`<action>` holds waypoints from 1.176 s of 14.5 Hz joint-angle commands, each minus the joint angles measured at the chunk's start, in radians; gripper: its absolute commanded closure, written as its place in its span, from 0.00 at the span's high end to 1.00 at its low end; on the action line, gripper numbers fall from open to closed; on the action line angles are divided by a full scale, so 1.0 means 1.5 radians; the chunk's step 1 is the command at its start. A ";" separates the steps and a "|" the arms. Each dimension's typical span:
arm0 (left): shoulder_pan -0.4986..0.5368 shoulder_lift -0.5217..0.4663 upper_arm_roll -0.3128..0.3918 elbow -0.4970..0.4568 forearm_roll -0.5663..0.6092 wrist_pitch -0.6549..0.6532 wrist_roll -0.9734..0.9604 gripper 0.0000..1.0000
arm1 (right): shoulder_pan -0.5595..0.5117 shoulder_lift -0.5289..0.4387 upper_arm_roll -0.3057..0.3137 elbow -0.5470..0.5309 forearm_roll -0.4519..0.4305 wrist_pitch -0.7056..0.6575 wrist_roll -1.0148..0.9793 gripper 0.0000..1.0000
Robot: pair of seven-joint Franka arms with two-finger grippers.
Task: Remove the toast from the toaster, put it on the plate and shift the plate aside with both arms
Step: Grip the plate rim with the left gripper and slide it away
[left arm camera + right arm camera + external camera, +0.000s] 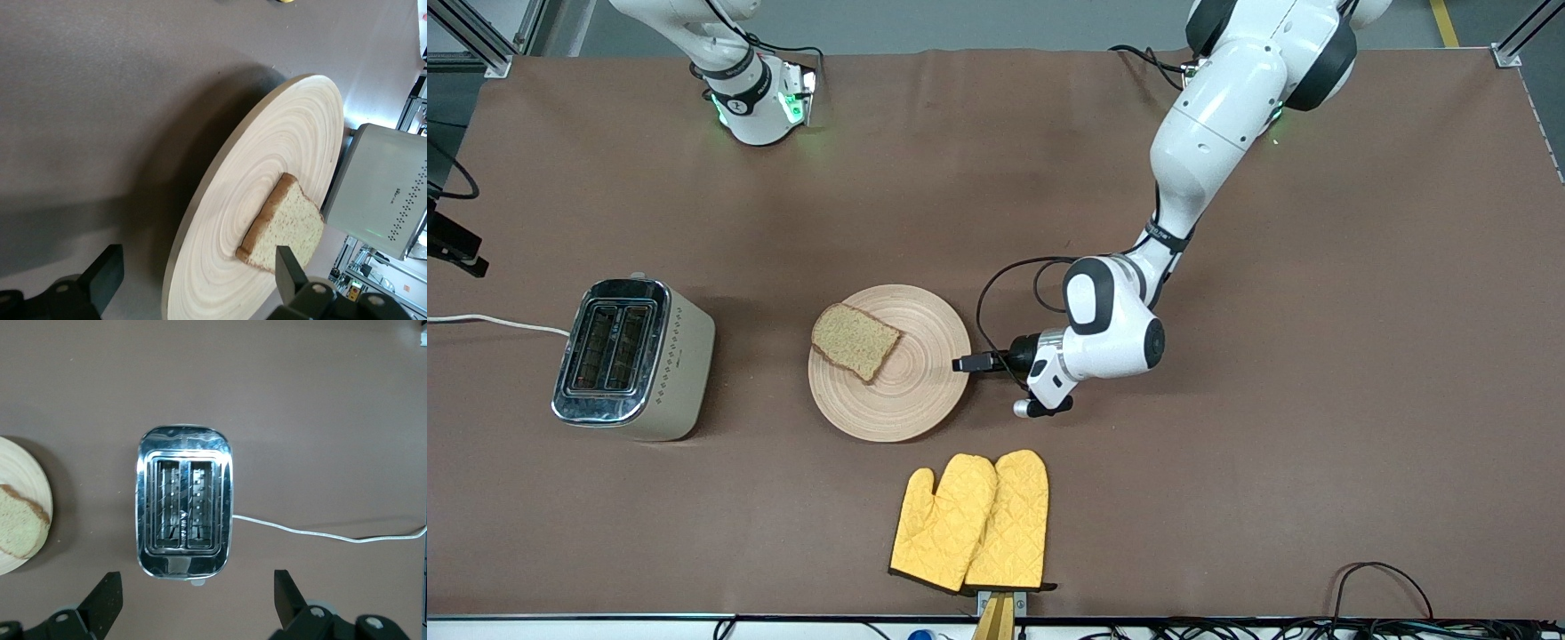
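Yellow quilted oven mitts (pixel 971 523) lie low at frame centre. Above them, the round ring-grained wooden plate (pixel 925 391) bears the wholegrain toast (pixel 855 340). The left gripper (pixel 966 364), jaws wide and empty, sits level at the plate's rim. The chrome-topped toaster (pixel 633 358), mid-left, is empty. The right gripper (pixel 197 603), agape and empty, hovers over the toaster.

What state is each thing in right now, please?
toast: lying flat on the plate, out of the toaster.
plate: flat on the table.
toaster: upright, both slots empty.
left gripper: open, low at the plate's rim.
right gripper: open, above the toaster.
oven mitts: lying flat.
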 commanded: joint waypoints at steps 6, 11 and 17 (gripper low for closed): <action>-0.047 0.030 -0.001 0.036 -0.038 0.071 0.064 0.34 | -0.035 -0.002 0.058 0.026 0.032 -0.013 0.009 1.00; -0.055 0.039 -0.001 0.032 -0.093 0.076 0.137 0.00 | -0.029 0.002 0.070 0.028 0.039 -0.014 0.010 1.00; -0.020 -0.003 0.001 -0.007 -0.087 0.059 0.156 0.00 | -0.029 0.001 0.070 0.024 0.038 -0.036 0.008 1.00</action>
